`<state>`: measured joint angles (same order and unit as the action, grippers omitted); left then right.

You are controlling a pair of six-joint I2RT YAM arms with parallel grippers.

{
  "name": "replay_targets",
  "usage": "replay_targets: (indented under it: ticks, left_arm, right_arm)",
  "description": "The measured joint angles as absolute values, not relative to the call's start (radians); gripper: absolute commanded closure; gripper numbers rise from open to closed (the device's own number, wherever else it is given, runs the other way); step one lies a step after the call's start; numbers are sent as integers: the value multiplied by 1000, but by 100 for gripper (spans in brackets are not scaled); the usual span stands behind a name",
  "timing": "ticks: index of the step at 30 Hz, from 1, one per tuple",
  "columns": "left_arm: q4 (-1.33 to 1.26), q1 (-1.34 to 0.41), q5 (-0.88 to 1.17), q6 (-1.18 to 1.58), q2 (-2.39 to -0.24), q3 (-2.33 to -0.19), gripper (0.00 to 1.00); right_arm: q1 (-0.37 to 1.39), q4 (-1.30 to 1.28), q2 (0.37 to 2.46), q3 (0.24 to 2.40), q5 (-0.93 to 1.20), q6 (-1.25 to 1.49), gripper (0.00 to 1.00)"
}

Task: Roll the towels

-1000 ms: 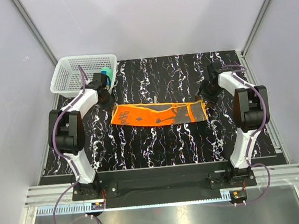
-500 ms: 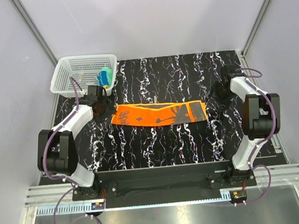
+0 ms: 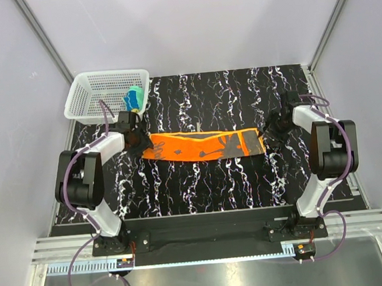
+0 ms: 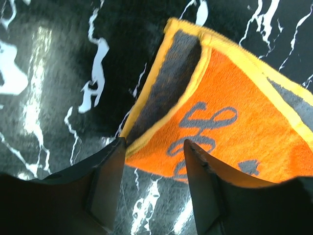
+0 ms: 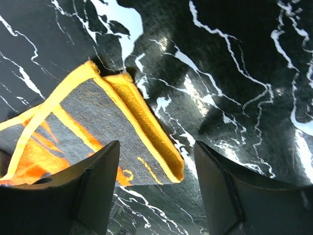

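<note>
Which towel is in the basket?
The blue-and-yellow towel, bundled up small in the white basket. The orange towel is outside it, stretched out flat on the black table.

The orange towel (image 3: pixel 203 146) is shown as matt, fuzzy terry cloth. The marbled black table (image 3: pixel 234 179) is seen glossy and smooth. The far-left basket (image 3: pixel 93 91) is made of white plastic mesh.

1. Orange towel (image 3: pixel 203 145), across the middle of the worktop (image 3: pixel 201 185): grey cursive-style marks (image 4: pixel 201 128) near its left end. The shapes resemble script, but no letter can be read.
2. Same towel, right end: small yellow marks (image 5: pixel 145 167) on the grey panel. Not legible.
3. No other readable text, label, brand or number.
</note>
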<state>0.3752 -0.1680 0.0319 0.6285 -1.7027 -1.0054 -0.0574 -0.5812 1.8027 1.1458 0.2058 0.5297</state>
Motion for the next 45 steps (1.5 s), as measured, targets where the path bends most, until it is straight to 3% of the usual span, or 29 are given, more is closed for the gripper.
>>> replay_targets:
  ticks: [3,6,8,9,14,23,42,45]
  left_arm:
    - [370,-168,32,620,-1738,-1039,54]
    - [363,-168,31,611,-1759,-1054,75]
    - [364,-168,31,607,-1761,-1054,96]
    - [364,-168,31,604,-1761,-1054,100]
    - [371,-168,2,611,-1761,-1053,100]
    - [398,-168,-69,665,-1721,-1031,100]
    - [445,-157,-138,766,-1660,-1003,100]
    - [426,-157,-129,757,-1660,-997,92]
  right_arm:
    - [-57,-562,1814,1146,222,527,35]
    - [-57,-544,1827,1142,236,524,46]
    - [-57,-530,1831,1134,249,524,56]
    - [-57,-523,1831,1127,255,524,58]
    - [-56,-492,1833,1101,289,529,67]
    - [-56,-441,1833,1062,326,537,100]
    - [-53,-415,1729,945,273,582,100]
    - [-53,-417,1713,930,265,584,100]
